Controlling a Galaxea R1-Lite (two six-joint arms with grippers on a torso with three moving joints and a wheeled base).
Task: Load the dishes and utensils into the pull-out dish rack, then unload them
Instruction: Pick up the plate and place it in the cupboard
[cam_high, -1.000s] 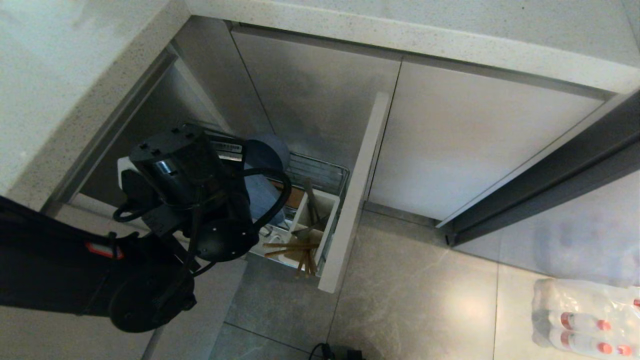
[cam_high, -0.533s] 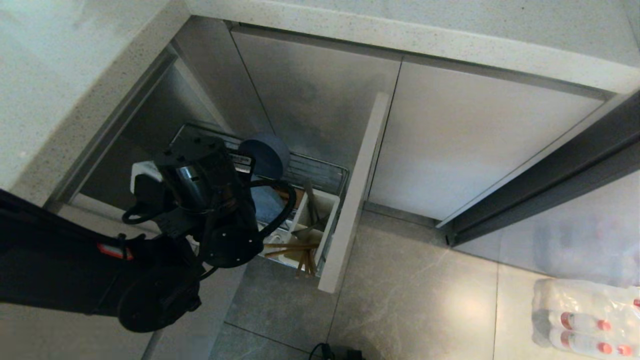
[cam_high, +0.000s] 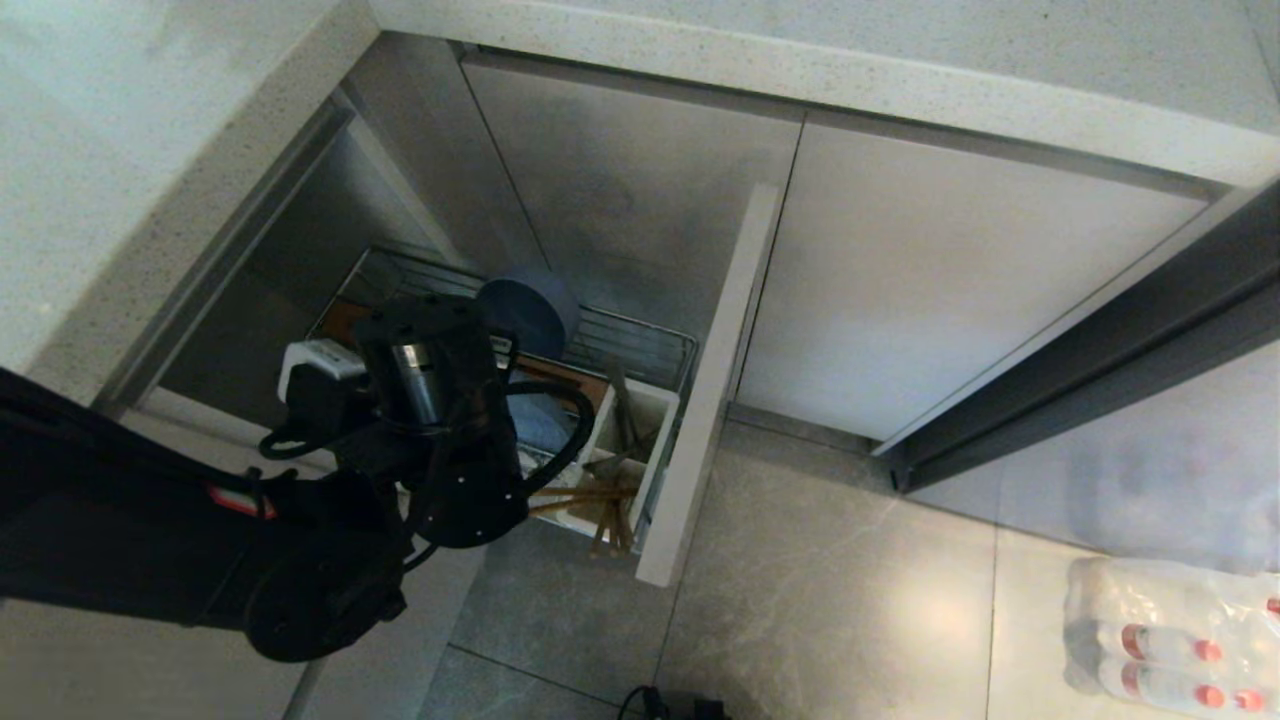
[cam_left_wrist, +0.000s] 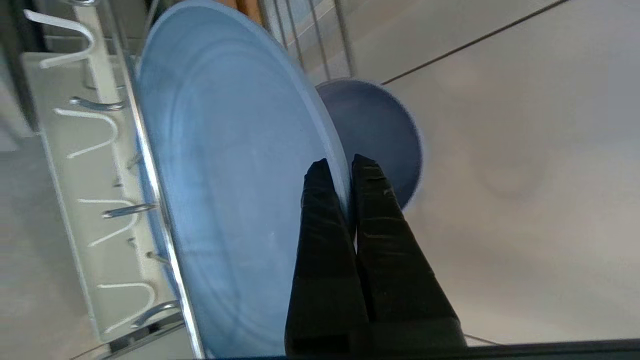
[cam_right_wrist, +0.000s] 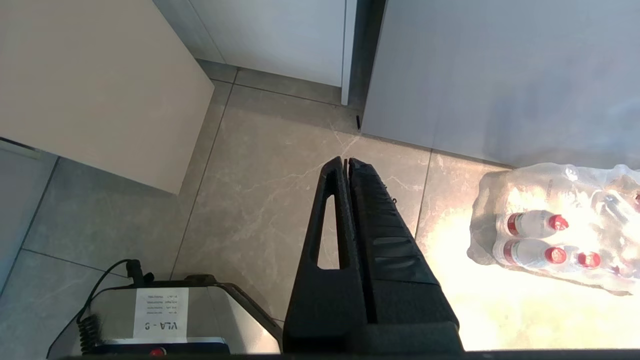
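Note:
My left gripper (cam_left_wrist: 340, 165) is shut on the rim of the light-blue plate (cam_left_wrist: 225, 200), which stands on edge in the pull-out dish rack (cam_high: 645, 350) beside its chrome wire. The blue-grey bowl (cam_left_wrist: 380, 130) lies just behind the plate, at the rack's back (cam_high: 530, 310). In the head view my left arm (cam_high: 430, 400) covers the gripper and most of the plate (cam_high: 540, 425). Wooden chopsticks (cam_high: 590, 495) and a grey fork (cam_high: 622, 400) lie in the white caddy (cam_high: 655, 420) near the front panel (cam_high: 710, 400). My right gripper (cam_right_wrist: 346, 161) hangs shut over the floor, holding nothing.
White plate prongs (cam_left_wrist: 95, 140) run along the rack beside the plate. The countertop (cam_high: 800, 70) overhangs the cabinet doors. A wrapped pack of water bottles (cam_high: 1170, 640) sits on the floor at the right. My base unit (cam_right_wrist: 160, 315) lies below the right gripper.
My left arm has sunk toward the rack with the plate in its grip, and its wrist has turned. The bowl behind it now shows more. The right arm has not moved.

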